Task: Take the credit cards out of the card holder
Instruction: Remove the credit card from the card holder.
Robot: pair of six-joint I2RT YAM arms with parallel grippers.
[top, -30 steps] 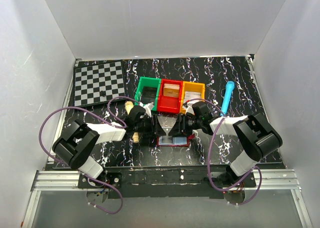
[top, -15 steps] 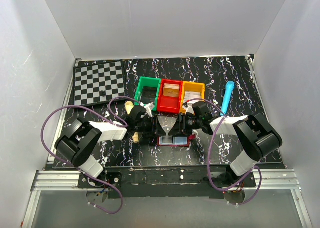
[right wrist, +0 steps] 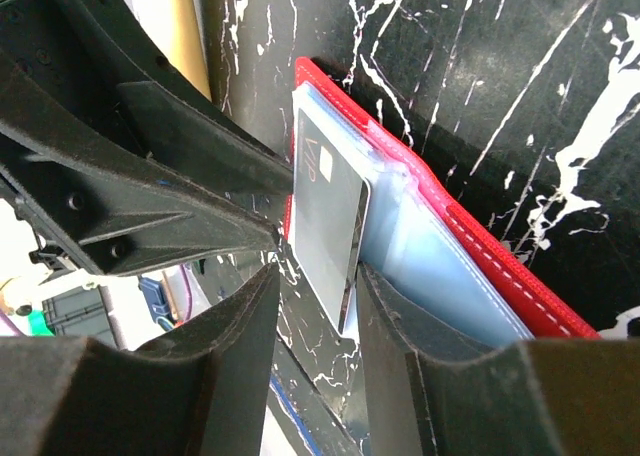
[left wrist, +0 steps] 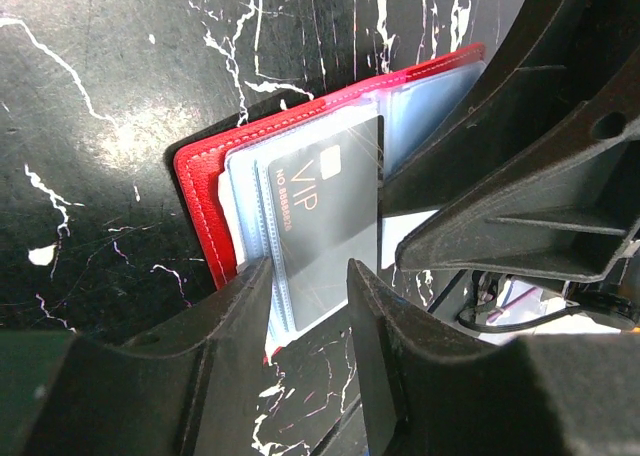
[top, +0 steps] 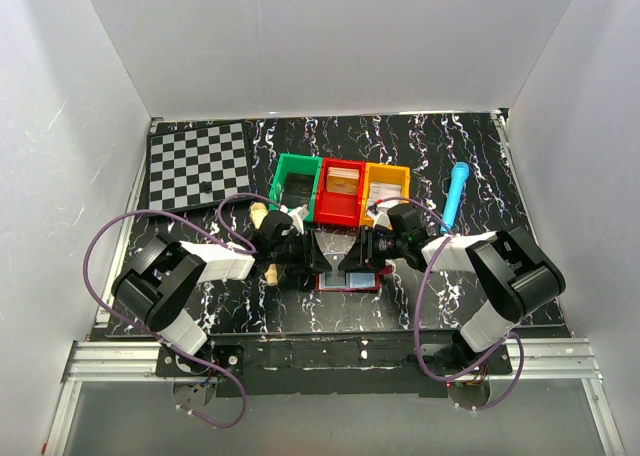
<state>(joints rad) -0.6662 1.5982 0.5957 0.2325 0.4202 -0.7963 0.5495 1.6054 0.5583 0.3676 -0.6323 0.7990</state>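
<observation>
Change since a second ago: my left arm [top: 205, 266] has its elbow nudged slightly to the right; the card holder [top: 348, 281] lies where it was.
Card holder: open on the black marbled table [top: 480, 156] at the near centre, just near of the red bin [top: 341, 208], maroon cover down and pale-blue plastic sleeves up.
Card: a dark grey VIP card [left wrist: 325, 216] lies on the top sleeve; I cannot tell whether it is in a pocket or already out of it.
Left gripper: my left gripper [left wrist: 305, 286] comes in from the left with its fingers set narrow, the near end of the card and the sleeve edge in the gap; I cannot tell whether the pads press on them.
Right gripper: my right gripper [right wrist: 318, 286] comes in from the right, also narrow, a corner of the card in its gap; contact is unclear here too.
Meeting point: in each wrist view the other gripper's fingertips reach the card's side edge.
Far row: green bin [top: 280, 181], the red bin holding a brown block, and an orange bin [top: 404, 181], side by side.
Far left: a chessboard [top: 198, 166].
Right: a blue pen-like stick [top: 456, 196], right of the orange bin.
Left of centre: pale wooden pieces [top: 260, 214] beside my left gripper.
</observation>
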